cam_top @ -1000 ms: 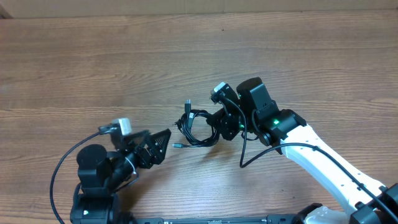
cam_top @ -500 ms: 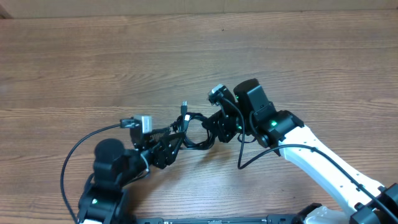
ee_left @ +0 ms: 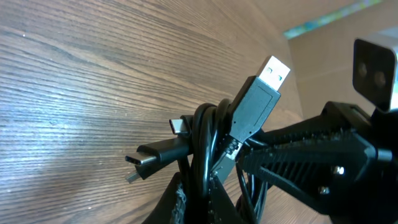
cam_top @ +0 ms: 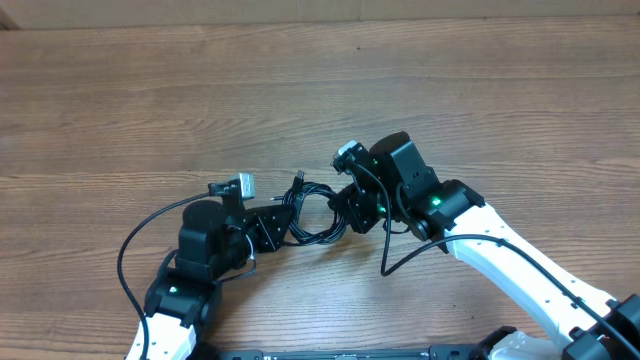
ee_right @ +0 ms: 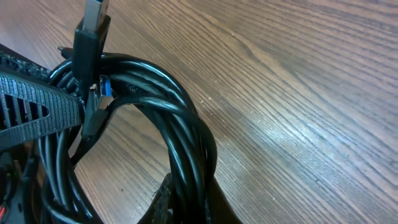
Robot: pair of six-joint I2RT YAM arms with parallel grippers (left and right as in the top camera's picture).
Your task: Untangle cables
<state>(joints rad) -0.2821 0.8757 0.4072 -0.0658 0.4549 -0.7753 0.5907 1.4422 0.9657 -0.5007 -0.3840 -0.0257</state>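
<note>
Pulling apart from here could cinch the knot instead of loosening it.
Both your grippers are clamped on the same cables (cam_top: 318,212), bunched in a coil over the middle of the table (cam_top: 150,90): left gripper (cam_top: 286,219) on one side, right gripper (cam_top: 344,206) on the other. If you draw them apart, the loops may tighten, the plug (ee_left: 257,99) may snag in a loop, or a strand may slip free.

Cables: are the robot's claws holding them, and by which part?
Yes. The left claw pinches the cables on the tangle's left side, the right claw on its right side; both grip cords, not plugs.
</note>
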